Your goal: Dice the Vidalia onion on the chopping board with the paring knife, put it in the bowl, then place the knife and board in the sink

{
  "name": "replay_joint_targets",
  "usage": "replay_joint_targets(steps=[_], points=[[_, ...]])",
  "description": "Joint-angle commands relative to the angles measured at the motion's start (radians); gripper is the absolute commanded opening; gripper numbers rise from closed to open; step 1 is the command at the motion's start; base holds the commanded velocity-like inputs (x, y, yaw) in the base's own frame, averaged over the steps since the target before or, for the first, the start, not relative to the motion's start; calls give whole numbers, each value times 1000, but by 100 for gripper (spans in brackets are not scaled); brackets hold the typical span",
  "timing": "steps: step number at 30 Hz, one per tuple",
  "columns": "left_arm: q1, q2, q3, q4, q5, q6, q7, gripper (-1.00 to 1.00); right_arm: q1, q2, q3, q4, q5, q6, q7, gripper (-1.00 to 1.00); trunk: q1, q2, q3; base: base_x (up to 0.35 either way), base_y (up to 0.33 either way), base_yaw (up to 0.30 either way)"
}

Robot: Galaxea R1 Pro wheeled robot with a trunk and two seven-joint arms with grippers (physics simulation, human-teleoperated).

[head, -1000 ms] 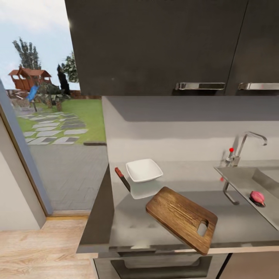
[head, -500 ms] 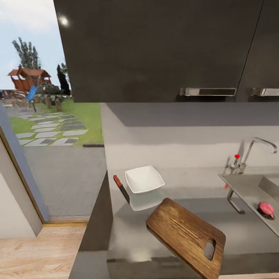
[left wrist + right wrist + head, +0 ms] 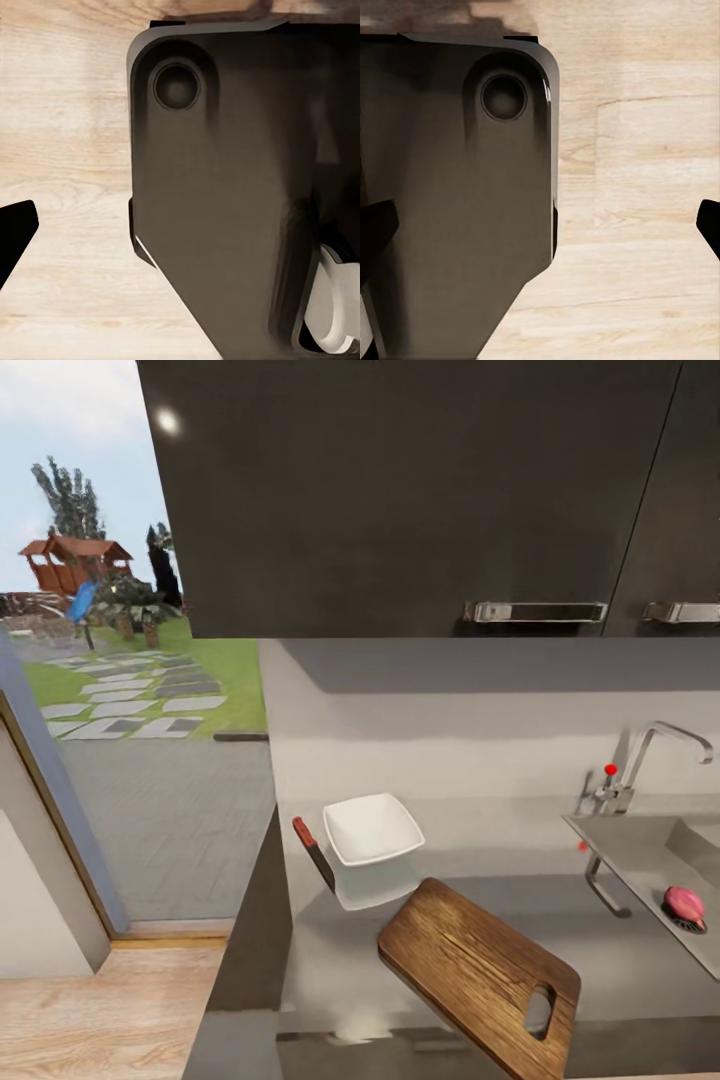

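A pink-red Vidalia onion (image 3: 686, 902) lies over the drain in the steel sink (image 3: 628, 838) at the right edge, below the chrome tap (image 3: 640, 755). The wooden chopping board (image 3: 478, 968) lies slantwise on the grey countertop (image 3: 620, 960), its handle hole toward the front edge. Behind it stands the white square bowl (image 3: 371, 828). The paring knife (image 3: 314, 852) rests just left of the bowl, red handle at the far end. My left gripper (image 3: 180, 236) and right gripper (image 3: 540, 225) hang open over the wooden floor, each beside my dark base and away from the counter.
Dark upper cabinets with chrome handles (image 3: 535, 611) hang over the counter. A wide glass opening (image 3: 130, 690) onto a garden is at the left. Wooden floor (image 3: 100, 1010) lies left of the counter's end. My base (image 3: 225, 187) stands close to both grippers.
The whole head view has shifted: the counter's things sit lower and the sink further right, so the camera moved. The things themselves have not moved.
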Motion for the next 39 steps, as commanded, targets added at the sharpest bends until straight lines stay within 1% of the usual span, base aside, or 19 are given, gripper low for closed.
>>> replay_joint_targets(steps=[1,39], points=[[0,0,1,-2,1,0,0,100,0,0,0,0,0,-3,0,100,-4,7,2,0,0,0],[0,1,1,-2,1,0,0,100,0,0,0,0,0,-3,0,100,-150,273,121,0,0,0]])
